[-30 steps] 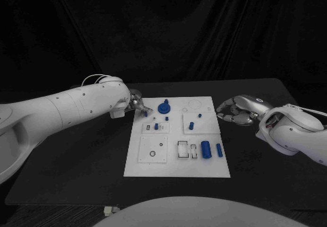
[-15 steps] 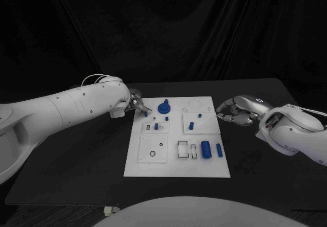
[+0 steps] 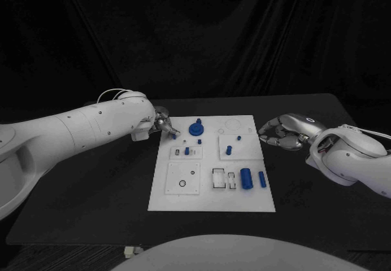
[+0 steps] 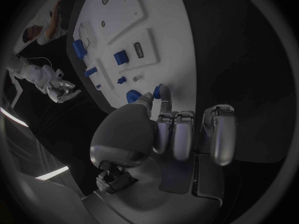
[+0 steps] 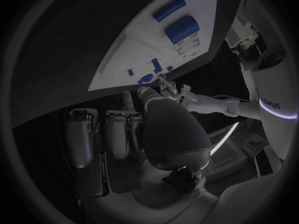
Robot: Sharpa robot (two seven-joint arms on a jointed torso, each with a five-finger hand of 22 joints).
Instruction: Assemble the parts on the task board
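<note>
— Inspector A: Any difference against the previous frames?

— Inspector B: Little. The left hand (image 3: 164, 125) sits at the same far left corner of the task board (image 3: 244, 202). One second back its fingertips reached slightly further over the board edge; now they still lie inside it. The right hand (image 3: 279, 132) has not moved. The parts on the board lie as before.

— Inspector A: Left hand pose?

— Inspector B: Fingers drawn together, pointing at the board. In the left wrist view a small blue part (image 4: 158, 91) sits at the fingertips (image 4: 166, 108), touching them. Whether it is pinched or merely touched, I cannot tell.

— Inspector A: Right hand?

— Inspector B: Fingers curled inward, nothing visible in them. It hangs just beside the board's right edge, clear of it.

— Inspector A: Location of the parts?

— Inspector B: A round blue part (image 3: 196, 128) stands just beyond the left fingertips. Two blue cylinders (image 3: 246, 178) lie side by side on the board, nearer the right hand, towards the robot.
</note>
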